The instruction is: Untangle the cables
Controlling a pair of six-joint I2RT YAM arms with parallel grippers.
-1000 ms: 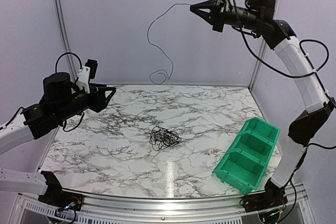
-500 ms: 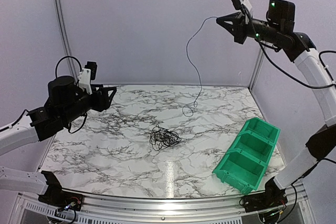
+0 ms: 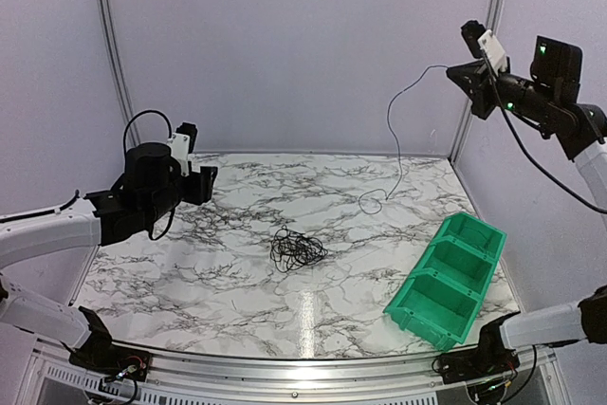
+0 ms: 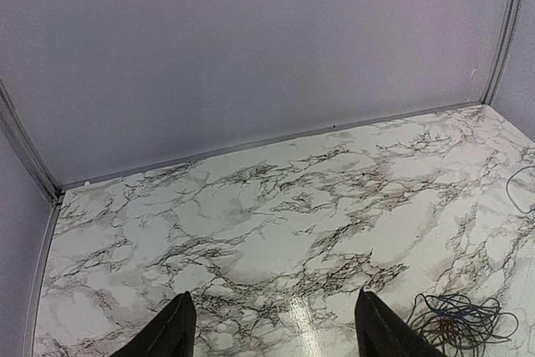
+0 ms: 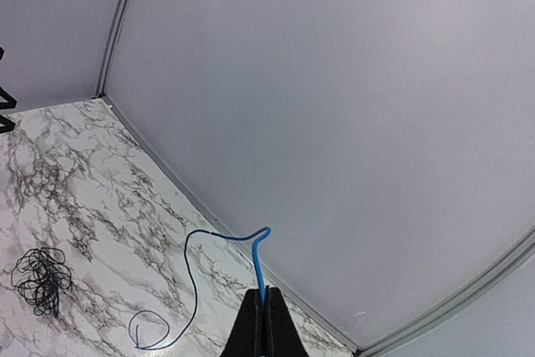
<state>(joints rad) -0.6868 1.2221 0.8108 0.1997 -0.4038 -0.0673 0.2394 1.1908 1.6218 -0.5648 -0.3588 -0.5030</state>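
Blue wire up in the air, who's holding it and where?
The right gripper pinches the blue wire at its top end; the rest dangles down. The left gripper is open, holding nothing.

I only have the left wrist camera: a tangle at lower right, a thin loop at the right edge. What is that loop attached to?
Observer: It is the low end of a blue cable hanging from the shut right gripper, raised high on the right.
Operator: My view cuts off the tangle. Does it trail further?
Observer: No; the tangle is one compact clump near the table's middle.
Operator: Anything else down there?
Observer: A green bin, near right.
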